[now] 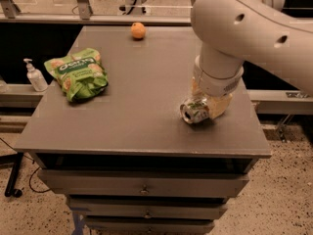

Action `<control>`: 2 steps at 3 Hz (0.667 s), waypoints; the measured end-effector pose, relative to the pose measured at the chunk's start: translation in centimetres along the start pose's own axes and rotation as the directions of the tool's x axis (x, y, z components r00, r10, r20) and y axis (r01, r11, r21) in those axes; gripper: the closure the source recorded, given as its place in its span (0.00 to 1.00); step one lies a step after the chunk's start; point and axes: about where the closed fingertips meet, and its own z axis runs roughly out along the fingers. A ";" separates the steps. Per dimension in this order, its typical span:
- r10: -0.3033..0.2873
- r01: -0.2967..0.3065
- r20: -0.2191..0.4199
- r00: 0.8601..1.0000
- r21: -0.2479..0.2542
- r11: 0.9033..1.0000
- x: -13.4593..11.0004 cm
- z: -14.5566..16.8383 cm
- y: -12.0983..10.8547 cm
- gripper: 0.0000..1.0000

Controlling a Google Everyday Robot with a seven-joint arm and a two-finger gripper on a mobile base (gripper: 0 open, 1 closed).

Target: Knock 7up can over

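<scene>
Lying on its side on the right front part of the table, the 7up can is turning its silver top toward the camera, with a little green showing along its upper edge. The gripper is sitting low over the table directly behind and to the right of the can, its pale, yellowish end pressing against or at least touching the can's body. The jaws are standing wide, but whether they are holding the can cannot be told, since the wrist and the can itself are covering the places where they would grip it. The big white arm is reaching down from the upper right corner and filling much of that side of the view.

Well apart from the can, a crinkly green snack bag is resting on the left side of the table. A small orange fruit is sitting near the far edge, well apart from both. A pump bottle is standing off the table, on a ledge just beside its left edge. Below the table top, a stack of drawers is facing the camera.
</scene>
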 end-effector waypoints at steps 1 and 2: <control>0.012 -0.016 -0.067 0.998 -0.054 0.998 3.0 0.4 -0.2 0.13; 0.023 -0.032 -0.101 0.995 -0.091 0.995 4.7 0.6 0.0 0.00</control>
